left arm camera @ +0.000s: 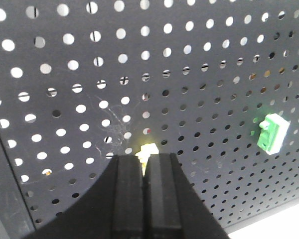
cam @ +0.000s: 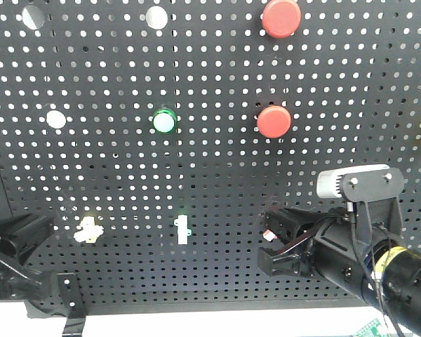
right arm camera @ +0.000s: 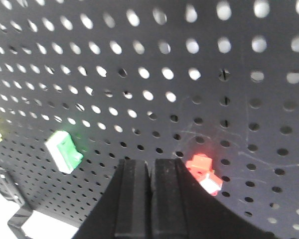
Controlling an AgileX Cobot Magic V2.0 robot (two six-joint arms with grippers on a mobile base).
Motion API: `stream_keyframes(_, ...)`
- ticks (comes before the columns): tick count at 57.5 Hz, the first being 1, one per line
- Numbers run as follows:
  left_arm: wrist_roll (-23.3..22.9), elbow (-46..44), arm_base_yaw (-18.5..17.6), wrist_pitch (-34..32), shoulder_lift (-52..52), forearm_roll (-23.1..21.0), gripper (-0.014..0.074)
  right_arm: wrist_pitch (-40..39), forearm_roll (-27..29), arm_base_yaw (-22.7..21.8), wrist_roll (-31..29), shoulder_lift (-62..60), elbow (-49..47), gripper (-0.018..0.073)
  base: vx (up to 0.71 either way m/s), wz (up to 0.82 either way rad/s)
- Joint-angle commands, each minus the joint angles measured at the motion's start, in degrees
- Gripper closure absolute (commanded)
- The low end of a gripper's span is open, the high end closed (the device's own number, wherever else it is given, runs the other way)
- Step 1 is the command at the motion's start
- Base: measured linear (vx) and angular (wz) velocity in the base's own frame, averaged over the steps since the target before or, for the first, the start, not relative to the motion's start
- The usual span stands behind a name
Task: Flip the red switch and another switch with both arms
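Here, left hand (left arm camera: 145, 164) closed near yellow switch (left arm camera: 147, 150), right hand (right arm camera: 149, 165) closed beside red switch (right arm camera: 203, 170), green toggle (cam: 182, 229) between.

Black pegboard (right arm camera: 269, 149), right gripper (right arm camera: 148, 172) jaws closed together, red switch (right arm camera: 203, 172) just beside them, green toggle (right arm camera: 63, 152) farther off.

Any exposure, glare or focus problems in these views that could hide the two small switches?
Front view: sharp and even, though backlight blows the pegboard holes white and the pale yellow switch nearly washes out. Left wrist view: board sharp, that switch overexposed to a glow above the dark left fingers. Right wrist view: the red switch blooms softly; the right fingers are underexposed.
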Motion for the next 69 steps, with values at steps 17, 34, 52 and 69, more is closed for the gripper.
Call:
stream_keyframes(17,-0.1,-1.6,-0.3,-4.6,-0.8,-0.4,0.0594,-4.3,0.0,-0.2,-0.4,-1.6,-1.8,0.0566,0.00,0.00)
stream_keyframes(34,0.4,2.4,-0.3,-5.2,-6.2,3.8,0.0594,-4.3,0.0,-0.2,-0.4,-1.6,-1.8,0.0566,0.00,0.00)
stream_keyframes(52,-0.2,23.1,9.5,-5.6,-31.4,3.7,0.0594,-4.2,0.0,-0.2,-0.4,-1.6,-1.8,0.0566,0.00,0.00)
stream_keyframes(69,-0.3,38.3,19.5,-4.3,-49.7,5.6,0.0594,-4.2,0.0,-0.2,-0.4,-1.6,-1.8,0.0566,0.00,0.00)
